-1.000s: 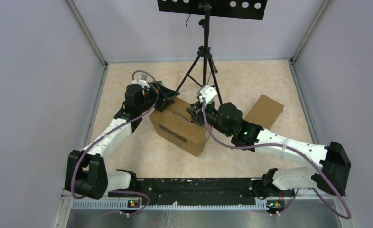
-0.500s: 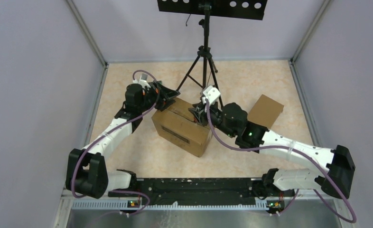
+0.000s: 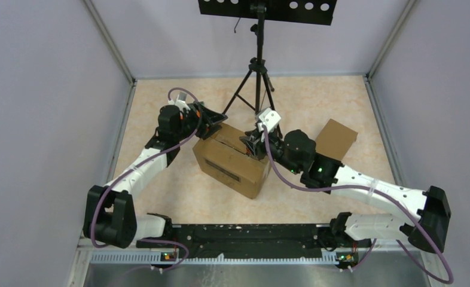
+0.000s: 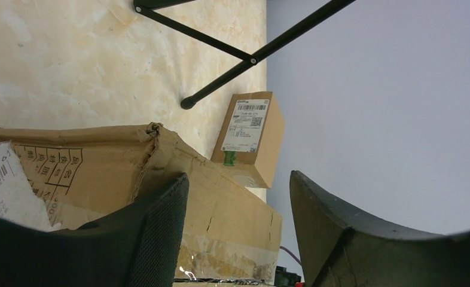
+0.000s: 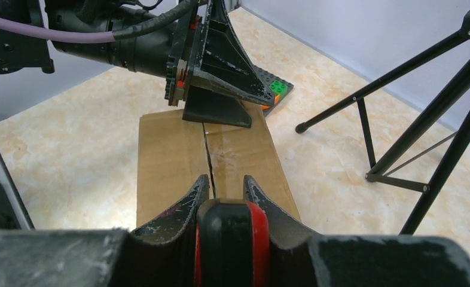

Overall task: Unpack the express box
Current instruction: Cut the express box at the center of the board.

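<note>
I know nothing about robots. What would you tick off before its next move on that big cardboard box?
1. Left gripper at the far end of the cardboard box, jaws open: ok.
2. Right gripper holding the black-and-red tool: ok.
3. Tool lined up with the top seam: ok.
4. Flaps open: not ok, both lie shut.
5. Seam cut along its whole length: cannot tell.
</note>
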